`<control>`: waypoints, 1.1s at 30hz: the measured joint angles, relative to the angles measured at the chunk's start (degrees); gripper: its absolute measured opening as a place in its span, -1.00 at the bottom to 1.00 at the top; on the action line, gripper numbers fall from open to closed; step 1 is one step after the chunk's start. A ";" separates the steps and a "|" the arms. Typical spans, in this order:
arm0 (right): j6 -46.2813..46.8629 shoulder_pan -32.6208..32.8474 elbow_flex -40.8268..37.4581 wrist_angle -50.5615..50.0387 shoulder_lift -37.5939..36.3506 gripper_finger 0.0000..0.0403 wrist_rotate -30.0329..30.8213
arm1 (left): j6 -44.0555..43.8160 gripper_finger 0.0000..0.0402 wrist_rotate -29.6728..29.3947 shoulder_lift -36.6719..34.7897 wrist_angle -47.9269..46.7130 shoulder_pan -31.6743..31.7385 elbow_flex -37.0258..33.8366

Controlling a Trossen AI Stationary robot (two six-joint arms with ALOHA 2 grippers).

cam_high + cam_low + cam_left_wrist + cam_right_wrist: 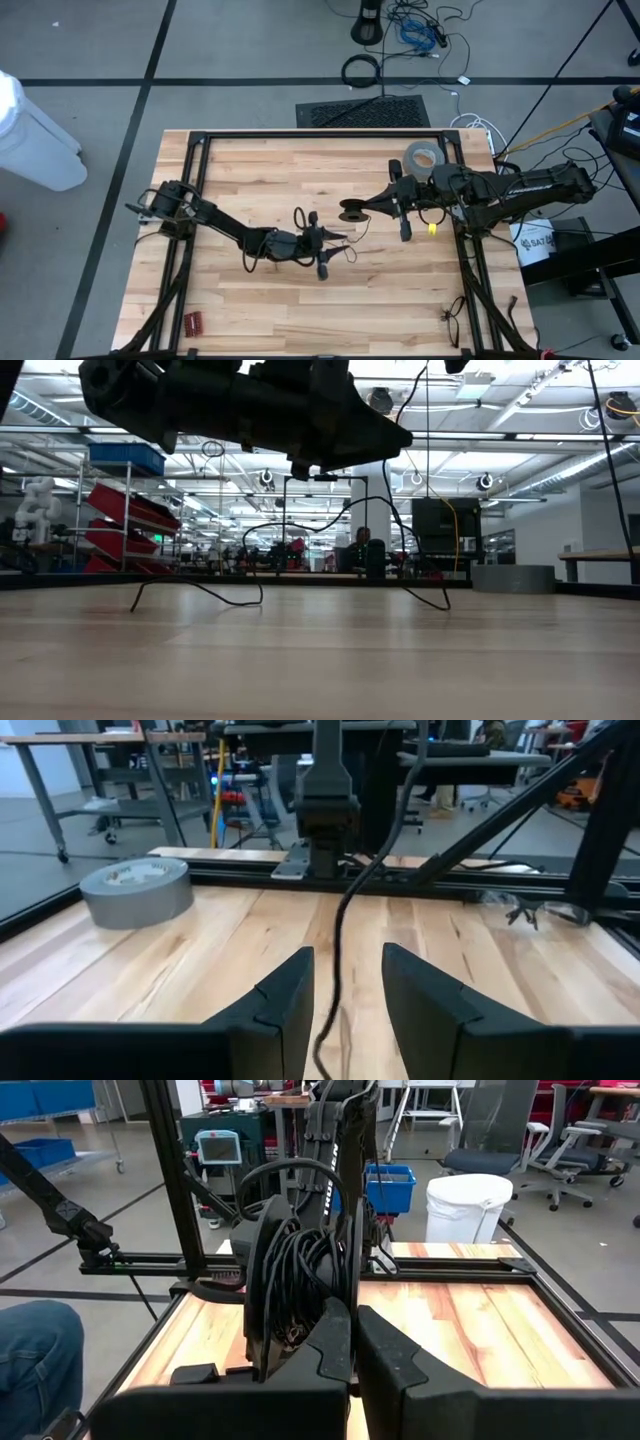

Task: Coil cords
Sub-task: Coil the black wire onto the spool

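Thin black cord [338,952], partly coiled [290,1285]

I log thin black wire cord [338,935] | dull grey round tape roll [136,891] | pale striped wooden plank table [260,170] | small red block [193,322].

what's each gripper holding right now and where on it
The right gripper is shut on the rim of the black spool the cord is wound on. The left gripper is open, with a loose stretch of cord running between its fingers, not clamped.
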 joint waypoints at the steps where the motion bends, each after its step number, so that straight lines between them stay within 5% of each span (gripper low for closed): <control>1: 0.00 0.00 0.00 0.00 0.00 -1.00 0.00 | 0.02 -0.37 -0.29 0.00 0.00 0.00 0.00; 7: -0.01 0.00 0.01 -0.23 0.00 -1.00 0.00 | 0.04 -0.45 -1.61 0.00 0.04 -0.05 0.00; 15: -0.02 -0.04 0.01 -0.35 0.00 -1.00 0.01 | 0.13 -0.95 -6.75 0.00 -1.54 -0.15 -0.02; 33: 1.26 0.02 0.02 -0.36 0.00 -1.00 -1.47 | 0.39 -0.95 -9.37 -0.20 -5.03 1.49 -0.02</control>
